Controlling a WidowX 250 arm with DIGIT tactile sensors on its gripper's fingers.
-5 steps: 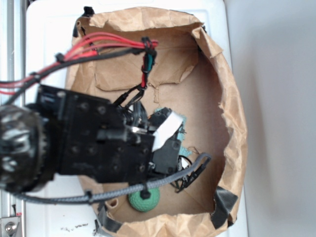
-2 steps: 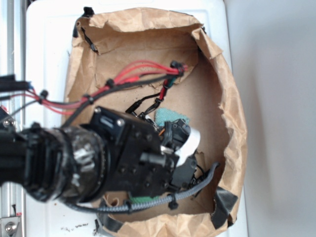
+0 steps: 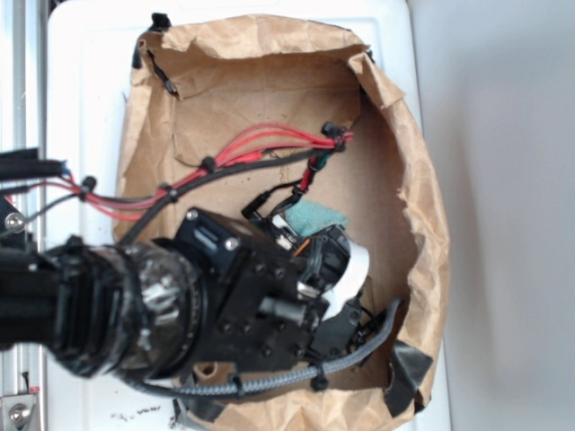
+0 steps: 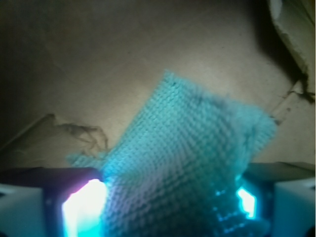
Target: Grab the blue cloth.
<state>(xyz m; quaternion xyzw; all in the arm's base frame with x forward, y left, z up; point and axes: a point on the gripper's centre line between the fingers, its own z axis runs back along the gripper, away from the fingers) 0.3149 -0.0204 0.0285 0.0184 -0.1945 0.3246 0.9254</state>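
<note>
The blue cloth [image 3: 316, 215] is a small teal terry rag lying on the brown paper floor of the bin, just above the end of my arm. In the wrist view the cloth [image 4: 197, 148] fills the whole gap between my two fingers and touches both, and its far part sticks out over the floor. My gripper [image 3: 304, 237] is low in the bin at the cloth's near edge. In the wrist view the gripper [image 4: 168, 207] looks open around the cloth. Most of the fingers are hidden under the arm in the exterior view.
Crumpled brown paper walls [image 3: 422, 224] rise round the bin, with the right wall close to the gripper. Black tape [image 3: 409, 368] holds the lower right corner. Red and black cables [image 3: 269, 144] loop over the bin floor behind the arm. The green ball is hidden under the arm.
The arm has swung down and to the right, now covering the green ball. The cables have shifted right. The cloth has stayed in nearly the same spot and shows more.
</note>
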